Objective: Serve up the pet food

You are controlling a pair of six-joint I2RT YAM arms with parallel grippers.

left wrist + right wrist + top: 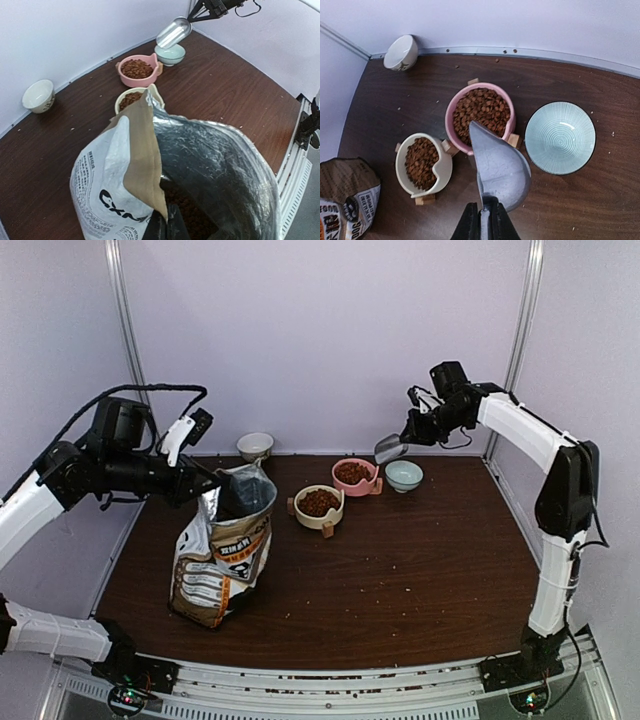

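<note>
Kibble (482, 112), small reddish-brown pellets, lies heaped in the pink bowl (449, 117) and in the cream bowl (445, 170) just left and nearer, with more inside the open bag (215, 560) at left.

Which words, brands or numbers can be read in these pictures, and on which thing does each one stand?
"FOOD": on the printed bag, at the left edge of the right wrist view, partly cut off.
Big black letters on the bag's white face, left wrist view: creased, not surely readable.
Small print on the bag: too small to read.
The small white bowl: dark marks, too blurred.
The scoop: no text.
</note>
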